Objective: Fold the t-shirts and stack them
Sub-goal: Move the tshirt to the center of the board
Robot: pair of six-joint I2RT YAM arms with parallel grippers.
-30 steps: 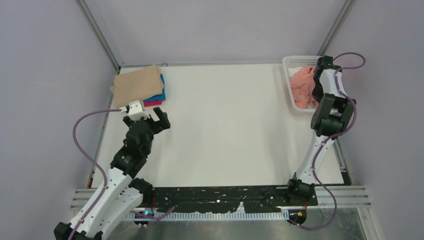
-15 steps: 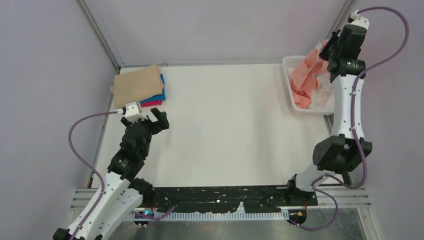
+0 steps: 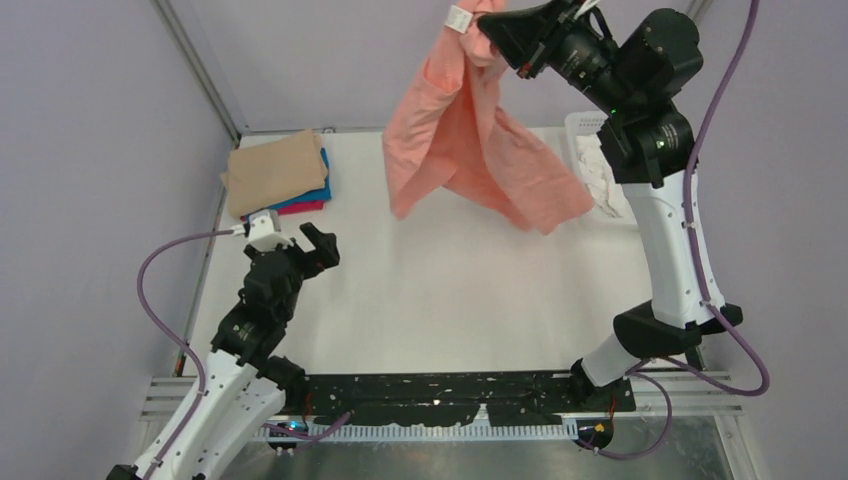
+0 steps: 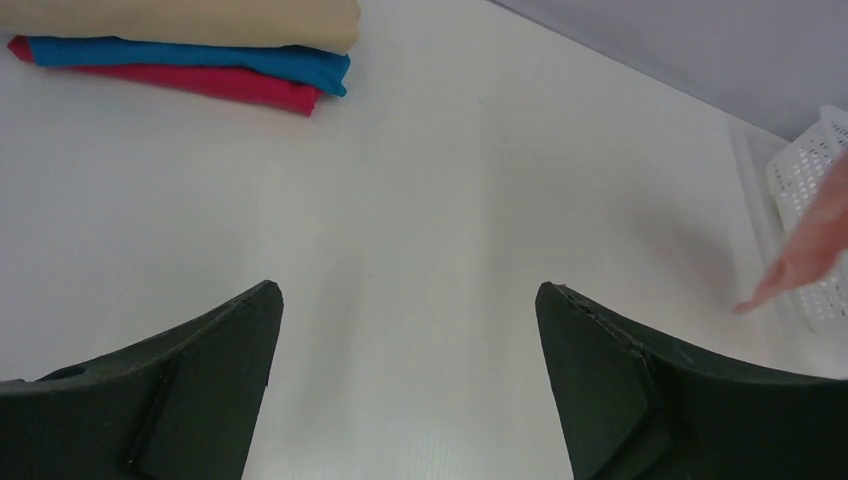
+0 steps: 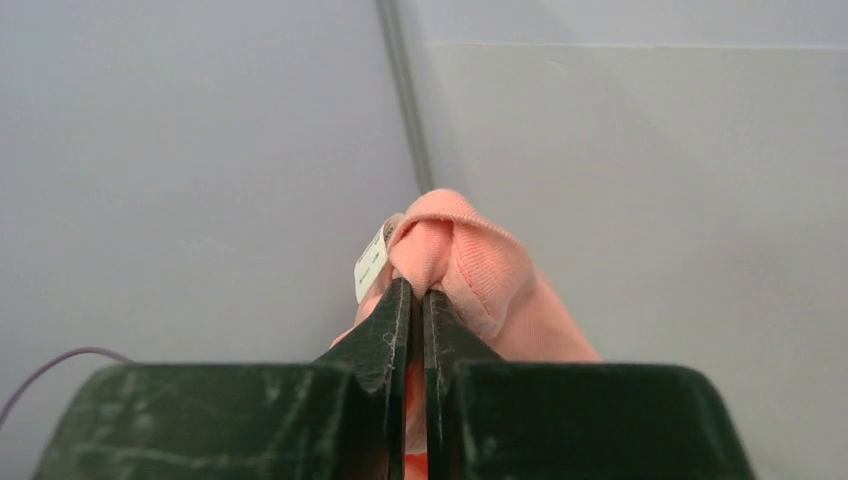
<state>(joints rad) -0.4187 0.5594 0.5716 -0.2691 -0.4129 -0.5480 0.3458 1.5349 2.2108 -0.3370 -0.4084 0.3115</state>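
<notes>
My right gripper (image 3: 489, 27) is raised high above the far side of the table (image 3: 450, 300), and its jaws are pinched tight on a bunched fold of the salmon-pink t-shirt (image 3: 470, 140). In my right wrist view the two fingers meet almost flush, with the pink cloth (image 5: 470, 260) bulging out just past their tips and a small white label (image 5: 371, 262) sticking out to the left of the fold. The rest of that shirt hangs free below my grip in long loose folds. Its lowest part hangs in front of the white lattice basket (image 3: 578, 124) at the table's far right corner, and I cannot tell whether it touches the table.

My left gripper (image 3: 298, 245) sits low over the left part of the table with its jaws spread wide apart and nothing between them. Through my left wrist camera I see bare white tabletop between the fingers, the basket (image 4: 800, 180) far off to the right and a pink tip of the hanging shirt (image 4: 810, 245) in front of it.

The folded stack lies at the far left corner, just beyond my left gripper: the tan t-shirt (image 3: 272, 170) on top, the blue t-shirt (image 3: 318, 190) under it, the magenta t-shirt (image 3: 305, 207) at the bottom
</notes>
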